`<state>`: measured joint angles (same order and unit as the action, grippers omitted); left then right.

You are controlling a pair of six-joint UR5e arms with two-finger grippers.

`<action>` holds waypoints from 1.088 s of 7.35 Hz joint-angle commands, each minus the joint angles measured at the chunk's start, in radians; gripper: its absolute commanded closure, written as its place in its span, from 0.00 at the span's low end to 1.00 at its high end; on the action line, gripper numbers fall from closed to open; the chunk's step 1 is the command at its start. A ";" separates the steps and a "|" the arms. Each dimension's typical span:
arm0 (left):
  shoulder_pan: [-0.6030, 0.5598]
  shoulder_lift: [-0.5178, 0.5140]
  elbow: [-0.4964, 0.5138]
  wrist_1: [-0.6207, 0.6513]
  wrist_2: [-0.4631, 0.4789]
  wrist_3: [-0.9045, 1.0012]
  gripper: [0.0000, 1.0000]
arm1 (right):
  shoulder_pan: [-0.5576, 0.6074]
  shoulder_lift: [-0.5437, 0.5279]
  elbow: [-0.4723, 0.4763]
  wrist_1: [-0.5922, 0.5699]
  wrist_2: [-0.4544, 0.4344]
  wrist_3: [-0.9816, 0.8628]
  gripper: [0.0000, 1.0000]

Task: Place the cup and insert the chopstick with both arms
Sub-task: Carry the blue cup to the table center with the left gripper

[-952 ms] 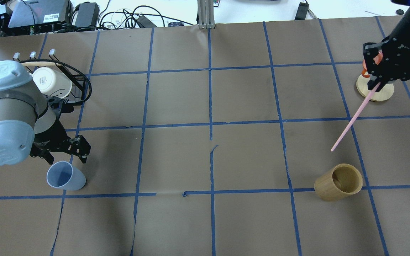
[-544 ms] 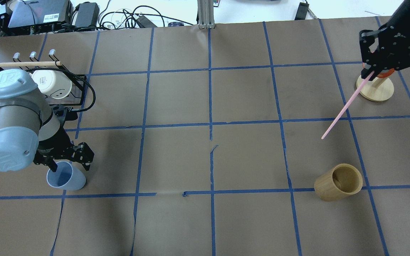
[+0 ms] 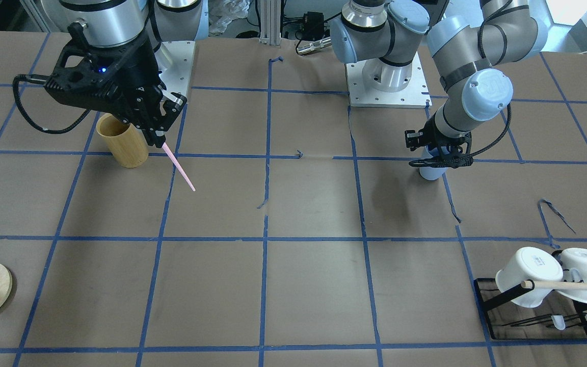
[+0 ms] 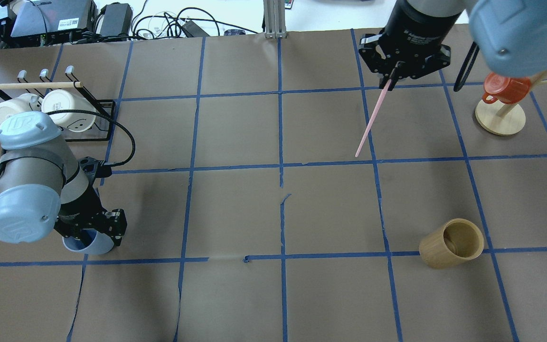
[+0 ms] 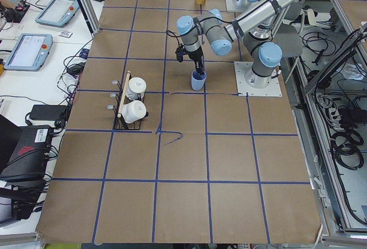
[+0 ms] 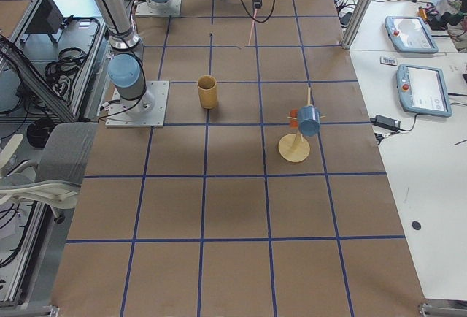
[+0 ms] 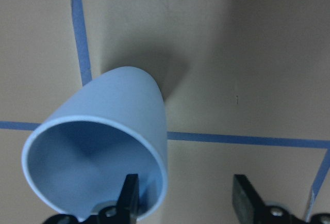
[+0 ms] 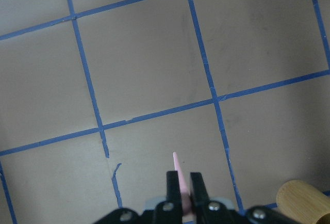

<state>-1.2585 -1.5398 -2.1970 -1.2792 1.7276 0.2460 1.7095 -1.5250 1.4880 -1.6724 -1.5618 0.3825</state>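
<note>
Since the blue plastic cup (image 7: 124, 115) looks light, thin-walled and slick, I judge its rim wall the best hold. My left hand (image 7: 185, 198) stands spread across that wall, one finger inside the mouth and one outside, not yet pinching. The cup stands upright on the surface (image 4: 235, 133). The pink chopstick (image 4: 372, 121) is stiff, slender and apt to pivot. My right hand (image 8: 182, 182) is clamped on its top end, well apart from the bamboo cup (image 4: 451, 243). I count one of each, plus two white mugs (image 3: 528, 275).
</note>
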 commanded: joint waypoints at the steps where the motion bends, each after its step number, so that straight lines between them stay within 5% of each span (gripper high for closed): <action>1: 0.002 0.003 0.009 0.003 0.003 0.004 1.00 | 0.019 0.000 0.000 -0.010 0.006 0.012 1.00; 5: -0.016 -0.011 0.109 -0.014 0.018 -0.011 1.00 | 0.099 0.020 0.000 -0.059 -0.012 0.025 1.00; 8: -0.161 -0.046 0.219 -0.043 -0.130 -0.193 1.00 | 0.099 0.022 0.003 -0.053 -0.043 0.026 1.00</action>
<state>-1.3578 -1.5660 -2.0201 -1.3206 1.6835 0.1517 1.8075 -1.5036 1.4903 -1.7269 -1.6006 0.4070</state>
